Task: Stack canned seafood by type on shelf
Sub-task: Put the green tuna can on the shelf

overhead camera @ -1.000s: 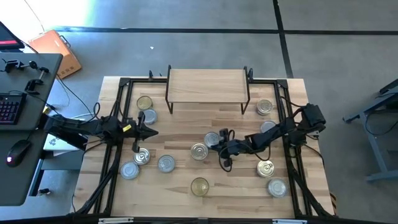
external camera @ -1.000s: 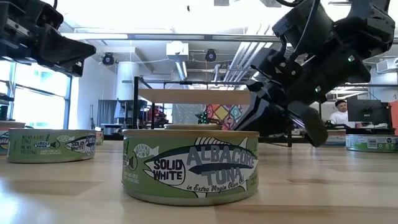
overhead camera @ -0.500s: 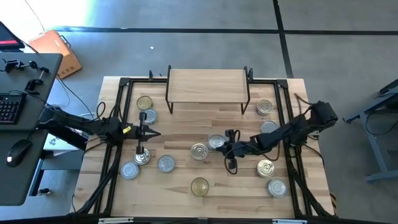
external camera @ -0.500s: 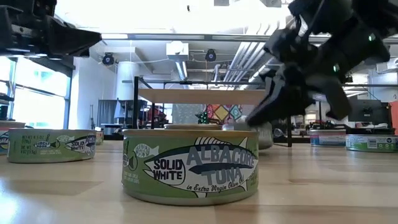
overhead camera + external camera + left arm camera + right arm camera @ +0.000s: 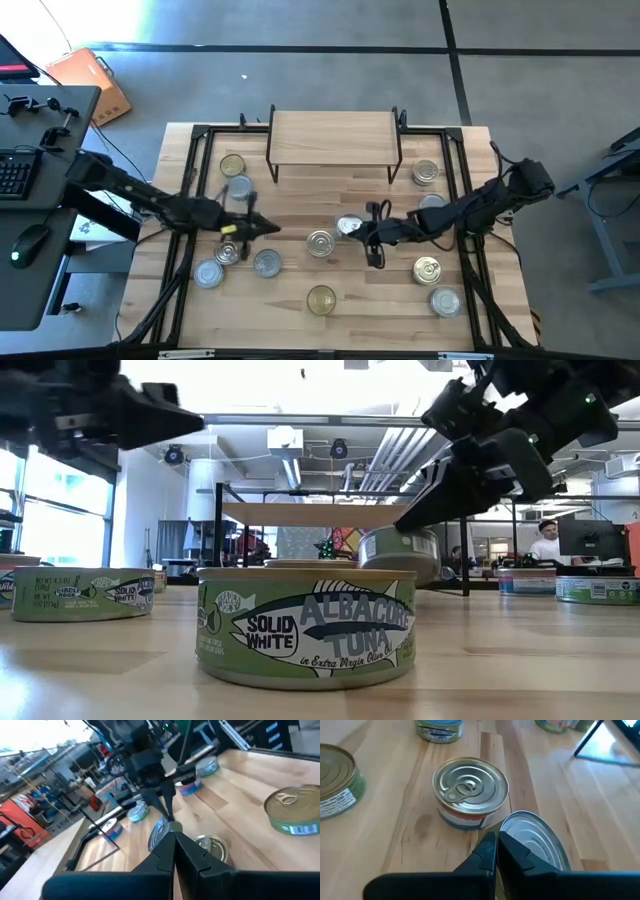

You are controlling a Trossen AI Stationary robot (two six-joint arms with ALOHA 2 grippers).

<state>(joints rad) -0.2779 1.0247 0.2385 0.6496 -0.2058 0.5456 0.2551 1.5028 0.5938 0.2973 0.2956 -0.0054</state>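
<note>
High view first. Shows the right gripper (image 5: 368, 233) at mid-table, pinched shut beside a silver tin (image 5: 349, 226), apparently on its rim. Puts the shelf (image 5: 335, 135) toward the far edge from there, long axis across the table, board bare of tins. Shows the left gripper (image 5: 268, 229) shut on nothing, among loose tins on its own side and about as near the shelf as the right.

Low view next. Finds the silver tin (image 5: 400, 548) up off the tabletop against the right gripper (image 5: 410, 520), just below the level of the shelf (image 5: 310, 514); calls for a lift before setting down, by this reading. Loses part of the tin's base behind the big albacore can (image 5: 305, 625). Cuts the left gripper (image 5: 190, 422) off at the top corner.

Left wrist view: left gripper (image 5: 173, 831) fingers pressed together, holding nothing.

Right wrist view: right gripper (image 5: 496, 842) closed, silver tin (image 5: 535, 842) tilted on edge against the fingers; cannot make out the exact contact. Leaves a pull-ring tin (image 5: 470, 787) standing flat just beyond.
</note>
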